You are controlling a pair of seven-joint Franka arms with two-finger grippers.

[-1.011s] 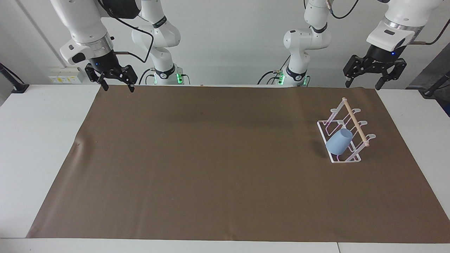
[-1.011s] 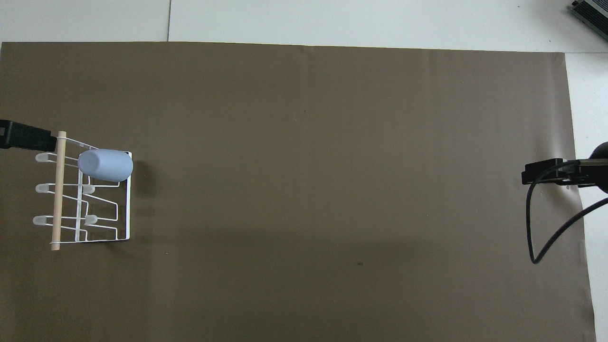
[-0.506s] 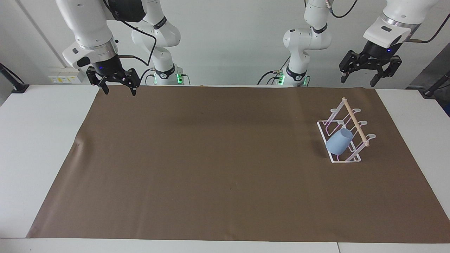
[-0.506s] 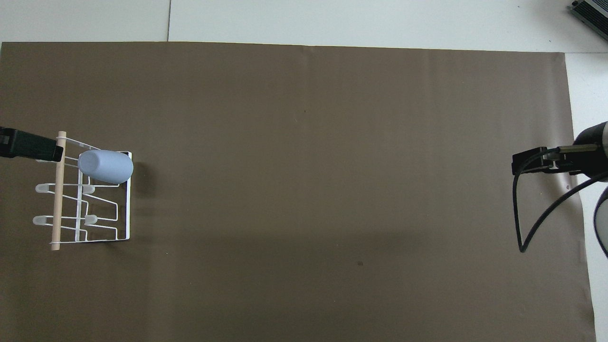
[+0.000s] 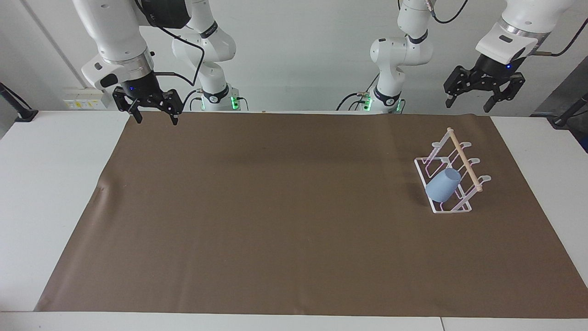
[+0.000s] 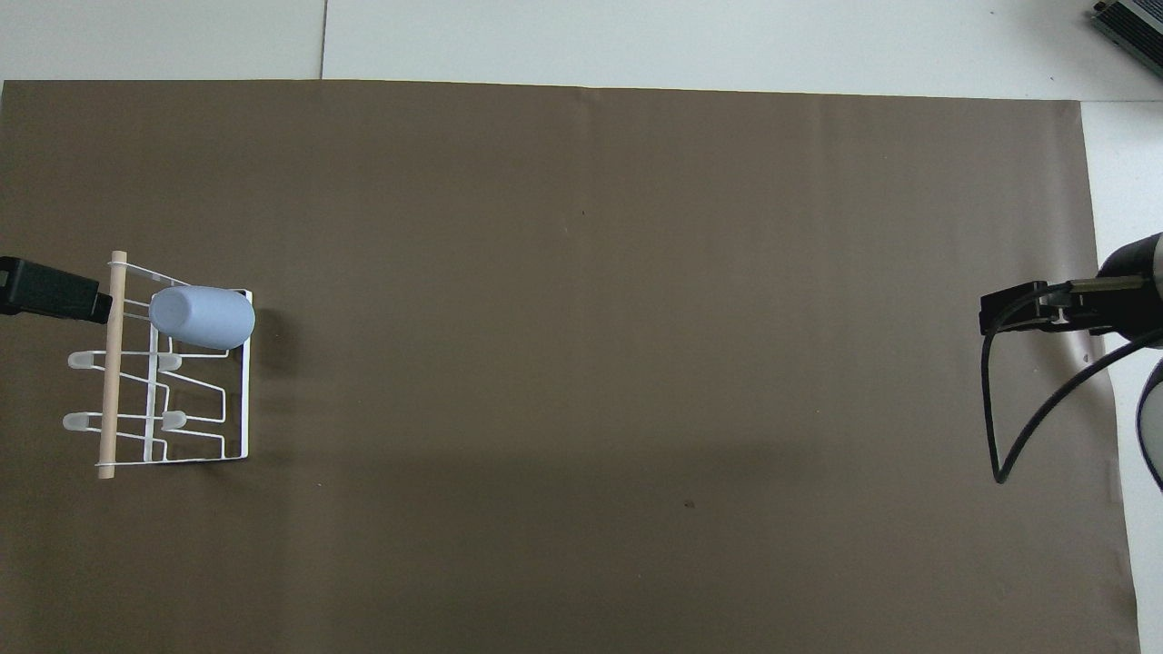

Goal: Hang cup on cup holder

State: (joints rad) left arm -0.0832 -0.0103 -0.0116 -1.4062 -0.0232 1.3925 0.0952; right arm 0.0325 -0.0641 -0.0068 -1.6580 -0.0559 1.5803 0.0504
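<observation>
The light blue cup (image 5: 443, 185) (image 6: 202, 317) sits tilted on a prong of the white wire cup holder (image 5: 464, 159) (image 6: 111, 381), at the holder's end farthest from the robots. The holder stands on the brown mat toward the left arm's end of the table. My left gripper (image 5: 466, 105) (image 6: 50, 291) hangs open and empty, high above the mat's edge near the holder and clear of it. Above the mat's corner at the other end of the table, my right gripper (image 5: 156, 120) (image 6: 1027, 309) is also open and empty.
A brown mat (image 5: 275, 207) (image 6: 591, 363) covers most of the white table (image 5: 46, 184). A black cable (image 6: 999, 436) loops down from the right arm's wrist. A grey device (image 6: 1131, 23) lies at the table's corner farthest from the robots.
The left gripper has risen a little and shifted slightly toward the table's middle. The right gripper has shifted slightly inward. The cup and holder have not moved.
</observation>
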